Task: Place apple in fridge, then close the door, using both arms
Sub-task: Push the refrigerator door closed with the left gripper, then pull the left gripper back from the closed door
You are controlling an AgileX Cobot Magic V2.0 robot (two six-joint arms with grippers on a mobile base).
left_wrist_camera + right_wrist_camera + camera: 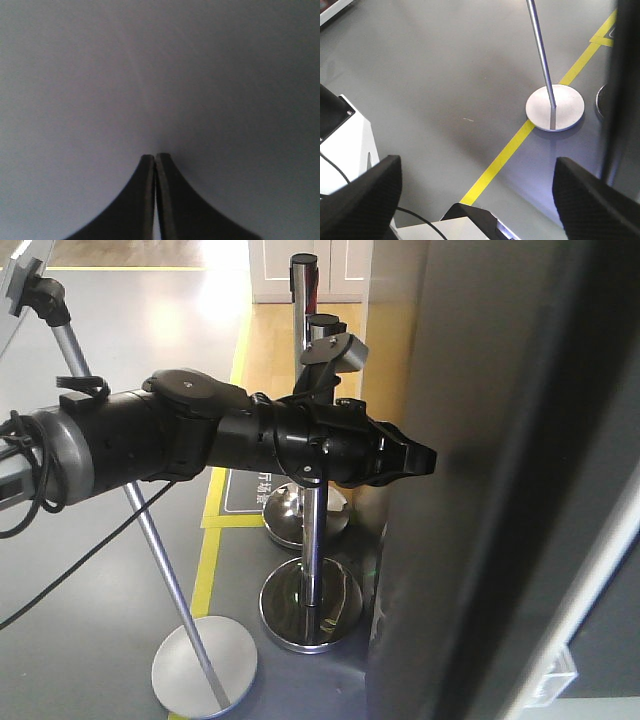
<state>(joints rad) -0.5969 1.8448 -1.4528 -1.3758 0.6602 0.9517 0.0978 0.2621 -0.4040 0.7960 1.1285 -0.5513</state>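
Note:
The apple is out of view. The dark grey-blue outside of the fridge door (460,560) fills the right half of the front view, and the fridge's inside is hidden. My left gripper (428,460) reaches in from the left, and its tip touches that door panel. In the left wrist view the left gripper (155,158) is shut with nothing between its fingers, pressed against the plain grey door (160,75). My right gripper (476,167) hangs open over the grey floor and holds nothing.
Two chrome stanchion posts on round bases (312,605) stand just left of the door. A slanted silver pole on a round base (205,675) (555,107) is nearby. Yellow floor tape (510,150) crosses the grey floor. The robot's white base (350,145) is below the right gripper.

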